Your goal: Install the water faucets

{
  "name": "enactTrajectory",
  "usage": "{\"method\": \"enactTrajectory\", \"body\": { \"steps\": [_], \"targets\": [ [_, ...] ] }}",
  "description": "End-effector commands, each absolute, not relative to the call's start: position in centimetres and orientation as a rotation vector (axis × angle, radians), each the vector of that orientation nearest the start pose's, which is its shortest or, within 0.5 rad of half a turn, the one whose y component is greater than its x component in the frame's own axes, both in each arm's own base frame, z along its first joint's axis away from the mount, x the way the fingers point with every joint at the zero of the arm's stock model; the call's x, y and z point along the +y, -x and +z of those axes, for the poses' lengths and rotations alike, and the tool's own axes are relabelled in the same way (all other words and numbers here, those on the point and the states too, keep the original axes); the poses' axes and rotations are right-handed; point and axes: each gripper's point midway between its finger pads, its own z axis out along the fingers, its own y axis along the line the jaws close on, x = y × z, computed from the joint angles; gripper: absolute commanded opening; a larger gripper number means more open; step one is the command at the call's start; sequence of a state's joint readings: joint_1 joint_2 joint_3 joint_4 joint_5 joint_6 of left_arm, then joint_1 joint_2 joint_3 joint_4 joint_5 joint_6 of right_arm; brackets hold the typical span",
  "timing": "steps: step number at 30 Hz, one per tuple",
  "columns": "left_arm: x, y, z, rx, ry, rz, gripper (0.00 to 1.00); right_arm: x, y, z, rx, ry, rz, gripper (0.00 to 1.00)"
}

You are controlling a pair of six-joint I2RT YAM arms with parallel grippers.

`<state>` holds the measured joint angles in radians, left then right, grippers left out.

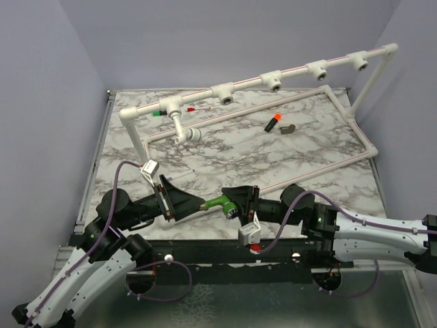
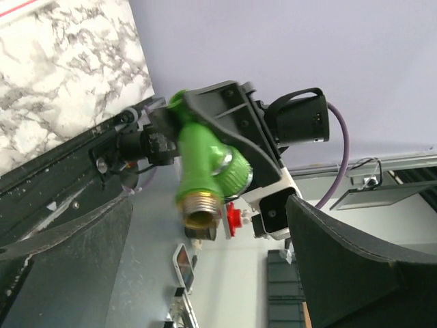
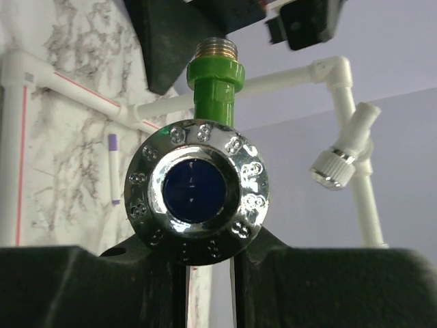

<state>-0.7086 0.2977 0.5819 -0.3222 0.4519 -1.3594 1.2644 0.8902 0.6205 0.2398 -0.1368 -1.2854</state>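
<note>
- While the right gripper (image 1: pixel 231 203) clamps the green faucet (image 1: pixel 218 203) above the table's (image 1: pixel 307 164) near edge, the left gripper (image 1: pixel 199 203) faces its threaded end.
- Left wrist: left fingers (image 2: pixel 355 266) spread wide, with the threaded end between them, touching neither.
- Right wrist: right fingers (image 3: pixel 321 287) pinch the faucet beneath its chrome knob (image 3: pixel 198 191).

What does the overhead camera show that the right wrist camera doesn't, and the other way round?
Only overhead: both arms meeting at the near table edge, left hand facing right hand, and an orange-capped object on the marble. Only the right wrist: the shiny knob face with its dark blue centre, and the threaded metal end close up. Both: the green faucet and the white pipe frame.
</note>
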Motion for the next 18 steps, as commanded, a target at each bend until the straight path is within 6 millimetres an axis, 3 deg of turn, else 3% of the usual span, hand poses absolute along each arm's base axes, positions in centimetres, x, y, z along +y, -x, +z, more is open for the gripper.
{"method": "enactTrajectory", "body": {
  "steps": [1, 6, 12, 18],
  "targets": [
    [-20.8, -8.7, 30.3, 1.965, 0.147, -1.681, 0.96, 32.9, -12.5, 27.5, 0.578, 1.601, 0.193, 0.01],
    [-20.1, -9.4, 31.0, 1.913, 0.063, -1.566, 0.96, 32.4, -12.4, 27.2, 0.828, 1.537, 0.351, 0.0],
    [-19.7, -10.0, 31.4, 1.867, -0.062, -1.445, 0.99, 32.4, -12.8, 25.0, 1.161, 1.498, 0.458, 0.0],
    [-20.0, -10.9, 31.3, 1.865, -0.194, -1.335, 0.99, 32.4, -12.6, 23.3, 1.381, 1.391, 0.562, 0.0]
  ]
}}
